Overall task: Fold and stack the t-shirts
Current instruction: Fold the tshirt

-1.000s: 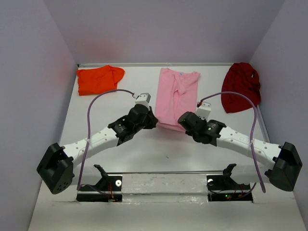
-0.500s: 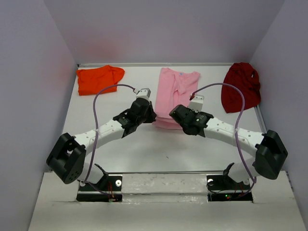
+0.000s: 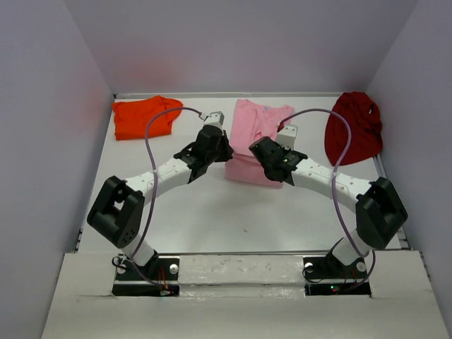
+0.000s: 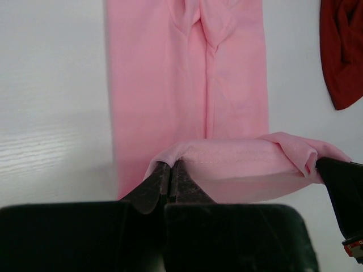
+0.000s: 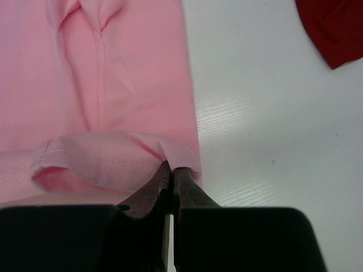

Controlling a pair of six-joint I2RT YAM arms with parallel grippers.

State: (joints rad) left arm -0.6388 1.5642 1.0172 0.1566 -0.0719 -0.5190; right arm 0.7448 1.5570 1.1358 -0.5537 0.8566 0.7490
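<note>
My left tool is pinched tight on the near hem of the light pink t-shirt. Its two fingers are pressed together with only the cloth between them, at the hem's left corner. My right tool is clamped just as narrowly on the hem's right corner.

Between the two tools the hem hangs as a soft rolled band, held up off the rest of the shirt. From the left wrist camera it runs off to the right of my left tool, as far as the dark finger of the other one. Straight ahead of both tools, the body of the shirt lies flat on the white surface. It is long and narrow, with a raised crease running down its middle away from me.

From above, both arms reach inward and meet over the near end of the shirt, with the tools close together, one at each side.

The dark red t-shirt sits ahead and to the right of my right tool. It is bunched up at the far right edge of the surface, well apart from the pink one. The bright orange t-shirt lies ahead and to the left of my left tool, in the far left corner. It looks fairly flat and touches neither the tool nor the pink cloth.
</note>
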